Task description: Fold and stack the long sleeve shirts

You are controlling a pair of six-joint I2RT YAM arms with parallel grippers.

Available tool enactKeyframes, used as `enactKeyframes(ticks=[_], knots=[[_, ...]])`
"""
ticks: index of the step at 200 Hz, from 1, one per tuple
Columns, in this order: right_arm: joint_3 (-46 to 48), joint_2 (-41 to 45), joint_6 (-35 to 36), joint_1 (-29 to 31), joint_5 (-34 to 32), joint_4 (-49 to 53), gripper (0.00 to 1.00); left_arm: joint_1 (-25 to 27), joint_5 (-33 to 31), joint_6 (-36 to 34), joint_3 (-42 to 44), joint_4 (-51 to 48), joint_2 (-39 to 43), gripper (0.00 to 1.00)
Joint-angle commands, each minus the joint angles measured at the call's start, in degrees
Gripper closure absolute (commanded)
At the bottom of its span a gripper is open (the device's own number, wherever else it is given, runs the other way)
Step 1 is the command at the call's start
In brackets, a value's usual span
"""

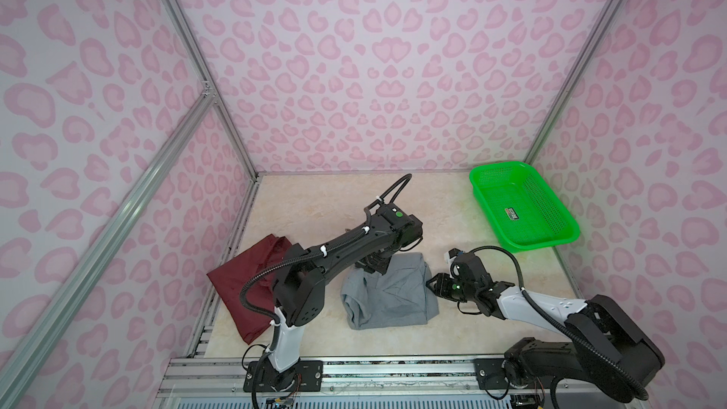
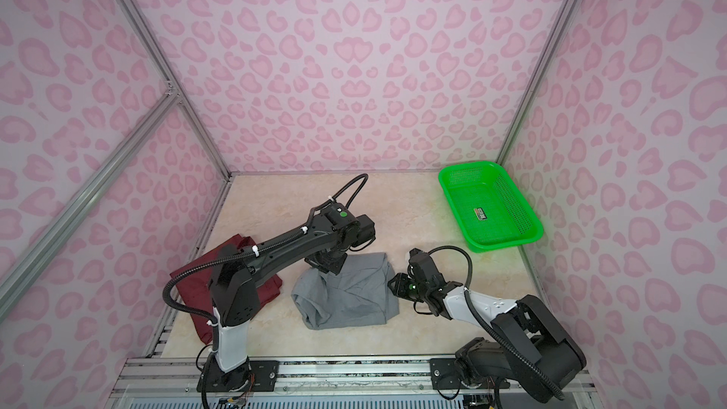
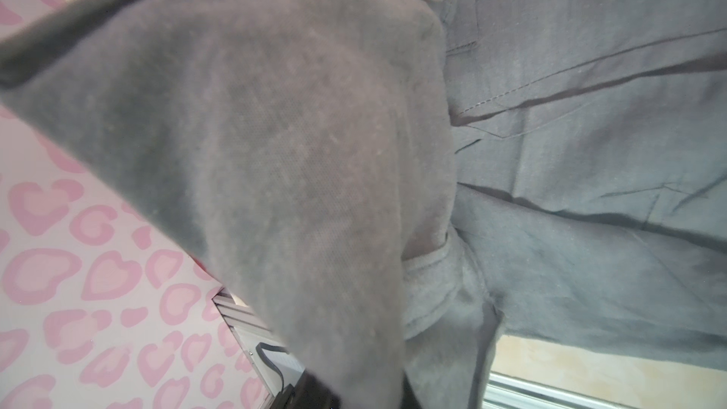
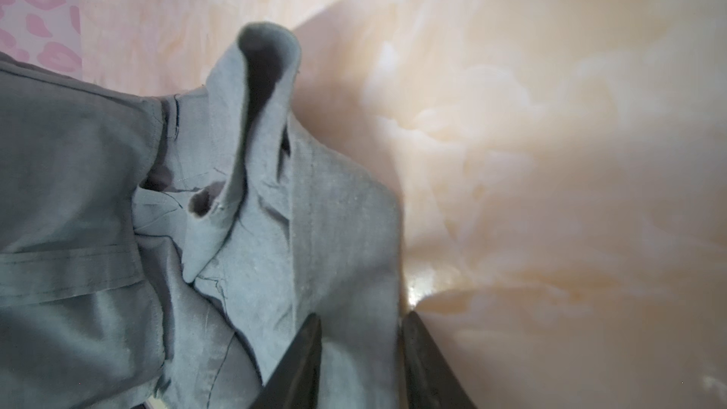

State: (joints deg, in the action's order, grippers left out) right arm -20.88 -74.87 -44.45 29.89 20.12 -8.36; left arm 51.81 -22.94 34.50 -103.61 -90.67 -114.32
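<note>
- grey shirt (image 1: 391, 299): mid-table, folded into a rough creased rectangle; far-left corner raised off the surface in a peak.
- same grey shirt (image 3: 275, 151) in the left wrist view: a blurred sheet hanging close before the lens, the flat folded part behind it.
- left gripper (image 1: 371, 265): reaching in from the left, above the far-left corner of the grey shirt; pressed together on that raised corner; fingertips hidden by the wrist in both top views and by cloth in the wrist view.
- right gripper (image 1: 430, 284): low at the right edge of the grey shirt, pointing left.
- right gripper (image 4: 360, 318) in the right wrist view: jaws parted, one of the dark fingers (image 4: 303, 356) over the cloth, its partner over bare table just beside the shirt's edge.
- maroon shirt (image 1: 244, 289): loosely laid at the left edge of the table, partly under the left arm (image 1: 334, 247), just left of the grey shirt with a strip of bare table between.
- green basket (image 1: 543, 243): perforated plastic, far right corner, small label (image 1: 512, 214) on its floor; well apart from both shirts.
- table (image 1: 314, 206): cream marbled top.
</note>
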Motion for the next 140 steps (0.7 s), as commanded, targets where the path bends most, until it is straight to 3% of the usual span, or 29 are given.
enactKeyframes(ticks=[1,79,140], knots=[[0.7,0.0,-0.3,0.2,-0.9,2.6,0.63,0.6,-1.5,0.3,-2.8,-3.4,-2.0,0.97],[1.9,-1.0,-1.0,2.0,-2.1,0.4,0.63,4.0,0.7,1.0,-9.1,-3.4,-9.8,0.96],[2.4,-1.2,-1.8,3.2,-2.6,-0.7,0.63,6.5,2.9,1.4,-15.1,-3.4,-15.5,0.82]])
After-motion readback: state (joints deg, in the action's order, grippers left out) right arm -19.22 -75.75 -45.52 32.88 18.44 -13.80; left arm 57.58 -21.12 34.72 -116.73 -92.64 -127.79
